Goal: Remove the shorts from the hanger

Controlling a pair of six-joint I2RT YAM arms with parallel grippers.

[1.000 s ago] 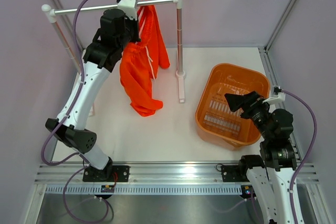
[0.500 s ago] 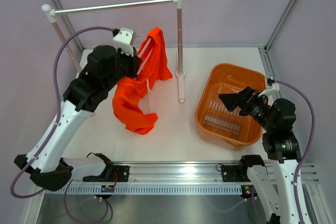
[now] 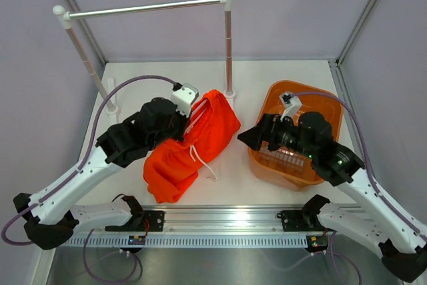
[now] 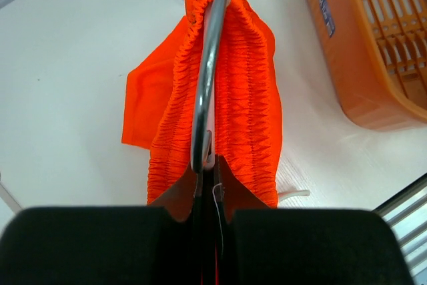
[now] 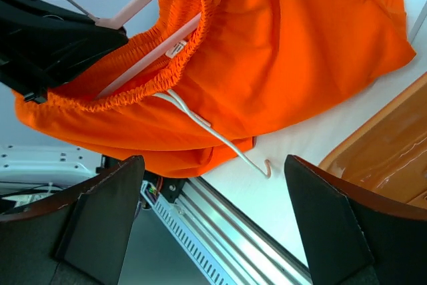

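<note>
Left gripper (image 4: 205, 178) is pressed together on the silver hook of the hanger (image 4: 207, 65); the wire runs straight out of the jaws. Right gripper (image 5: 212, 165) is spread wide, holding nothing, facing the cloth from the basket (image 3: 320, 101) side.

The shorts (image 3: 200, 141) hang off the hanger low over the table (image 3: 133, 78), between the two arms and just left of the basket. The lower leg looks to be resting on the tabletop.

Handling, my read: light, limp and floppy, not fragile. The elastic waistband (image 5: 133, 91) is bunched round the pink bars, so I expect it to cling rather than slide free. The fabric will stretch and drag before it lets go. The hanger is thin and will probably twist in the pinch if I pull sideways.

I'd take a thick fold just below the waistband, not the white drawstring (image 5: 200, 121), which would only pull through.

Looks: bright orange-red, ribbed gathered waist, smooth legs, small white label inside.
</note>
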